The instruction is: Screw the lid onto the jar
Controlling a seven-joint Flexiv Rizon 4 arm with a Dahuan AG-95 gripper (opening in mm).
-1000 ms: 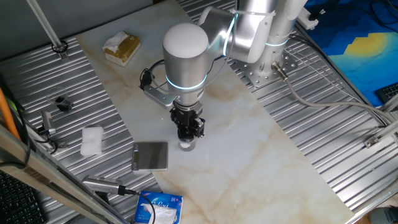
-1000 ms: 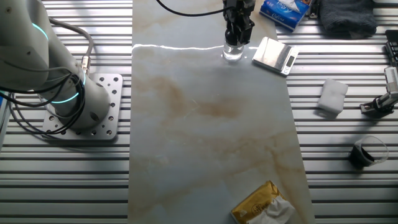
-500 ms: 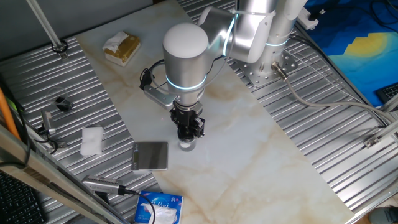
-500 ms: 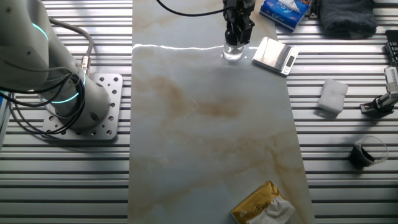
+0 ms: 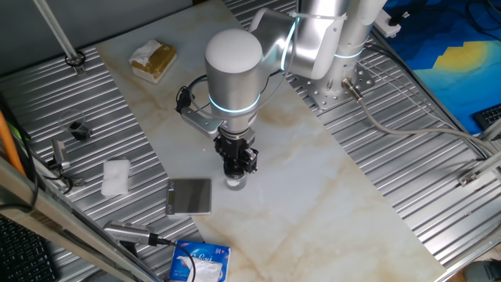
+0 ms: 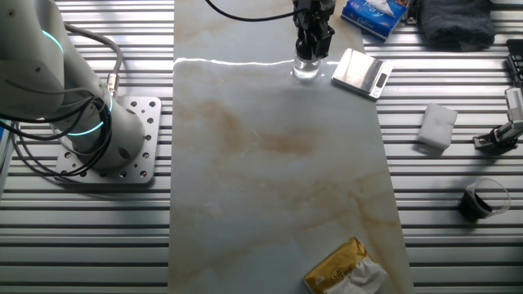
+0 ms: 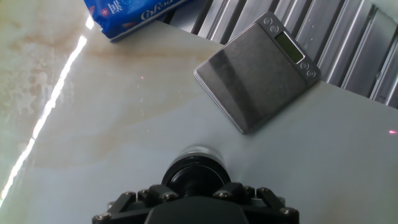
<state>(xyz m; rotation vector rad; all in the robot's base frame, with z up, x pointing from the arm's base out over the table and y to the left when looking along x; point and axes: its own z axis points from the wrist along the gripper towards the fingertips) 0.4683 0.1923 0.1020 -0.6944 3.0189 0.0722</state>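
The small clear glass jar [image 5: 235,183] stands upright on the marble slab, just right of the grey scale. It also shows in the other fixed view [image 6: 306,69]. The black lid [image 7: 194,175] sits on top of the jar, straight under the hand. My gripper [image 5: 237,165] points straight down and is shut on the lid; its black fingers [image 6: 311,41] hide most of it. In the hand view only the jar's rim [image 7: 198,151] shows beyond the lid.
A grey square scale [image 5: 190,196] lies close to the left of the jar. A blue tissue pack [image 5: 200,260] lies at the slab's near end. A white folded cloth [image 5: 116,177] and a small black part [image 5: 77,128] lie on the ribbed table. A yellow packet [image 5: 153,59] lies far back.
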